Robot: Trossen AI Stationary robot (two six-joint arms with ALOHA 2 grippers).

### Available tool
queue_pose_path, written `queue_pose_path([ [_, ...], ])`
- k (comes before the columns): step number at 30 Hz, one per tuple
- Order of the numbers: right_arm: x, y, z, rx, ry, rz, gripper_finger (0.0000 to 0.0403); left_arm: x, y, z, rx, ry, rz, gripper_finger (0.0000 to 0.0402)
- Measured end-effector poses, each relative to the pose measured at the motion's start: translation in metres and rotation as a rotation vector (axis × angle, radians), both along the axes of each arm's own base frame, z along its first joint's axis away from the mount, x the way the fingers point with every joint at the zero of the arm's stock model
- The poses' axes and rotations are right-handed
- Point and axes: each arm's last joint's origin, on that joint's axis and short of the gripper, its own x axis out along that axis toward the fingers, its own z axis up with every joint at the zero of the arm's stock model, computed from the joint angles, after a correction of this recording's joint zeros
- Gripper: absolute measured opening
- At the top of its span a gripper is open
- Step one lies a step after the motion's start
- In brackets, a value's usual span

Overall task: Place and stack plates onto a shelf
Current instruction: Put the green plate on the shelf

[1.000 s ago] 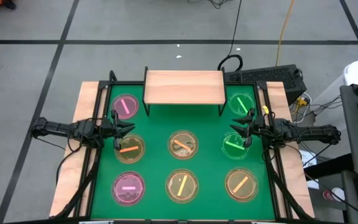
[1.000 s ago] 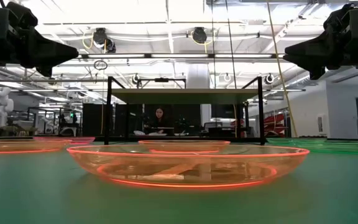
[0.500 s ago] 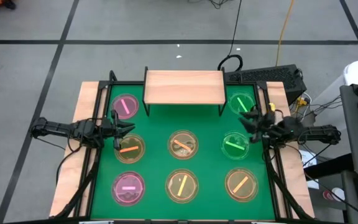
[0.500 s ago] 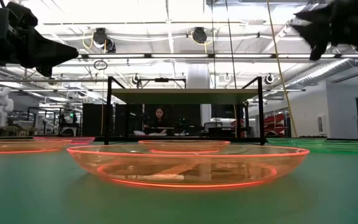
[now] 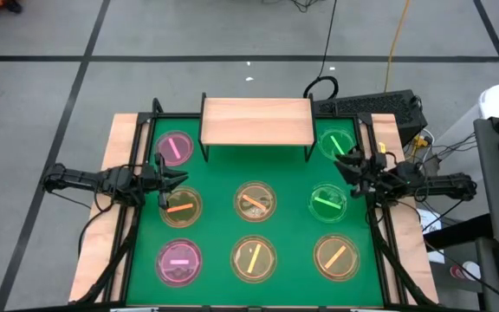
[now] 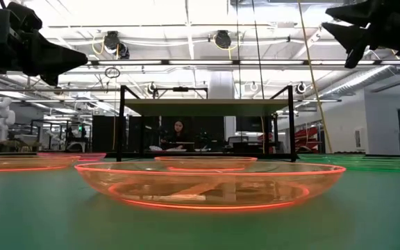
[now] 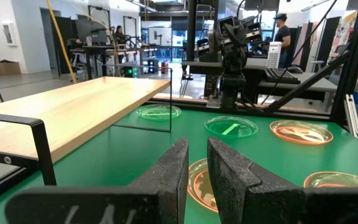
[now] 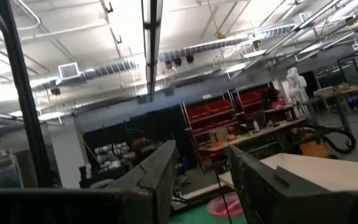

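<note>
No legible text, label, brand, number or sign was found in any view. Plates, shelf and both arms carried no readable markings. Room background, including the red racks and workstations, showed nothing that could be read.

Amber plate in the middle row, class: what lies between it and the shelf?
In the high view, only bare green mat lies between the centre amber plate and the shelf.
</note>
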Motion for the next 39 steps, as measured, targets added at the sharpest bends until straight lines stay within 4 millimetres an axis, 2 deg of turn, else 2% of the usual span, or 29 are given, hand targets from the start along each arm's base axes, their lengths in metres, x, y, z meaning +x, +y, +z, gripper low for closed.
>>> queue_pose_path([
  [7, 0.001, -0.008, -0.006, 0.073, 0.089, -0.326, 0.0132, 0.0, 0.0, 0.0, 0.0, 0.0, 0.0, 0.0065],
  [11, 0.003, -0.011, -0.008, 0.107, 0.118, -0.416, 0.0132, 0.0, 0.0, 0.0, 0.0, 0.0, 0.0, 0.0065],
  [18, 0.01, -0.009, -0.008, 0.114, 0.12, -0.363, 0.0132, 0.0, 0.0, 0.0, 0.0, 0.0, 0.0, 0.0065],
  [25, 0.025, -0.005, -0.017, 0.025, 0.251, -0.226, 0.0132, 0.0, 0.0, 0.0, 0.0, -0.001, 0.0, 0.0065],
  [30, 0.033, -0.004, -0.021, -0.037, 0.312, -0.24, 0.0132, 0.0, 0.0, 0.0, 0.0, 0.0, 0.0, 0.0065],
  [34, 0.036, -0.004, -0.025, 0.008, 0.326, -0.222, 0.0132, 0.0, 0.0, 0.0, 0.0, -0.001, 0.0, 0.0065],
  [39, 0.041, -0.004, -0.035, -0.029, 0.44, -0.228, 0.0132, 0.0, 0.0, 0.0, 0.0, 0.0, 0.0, 0.0065],
])
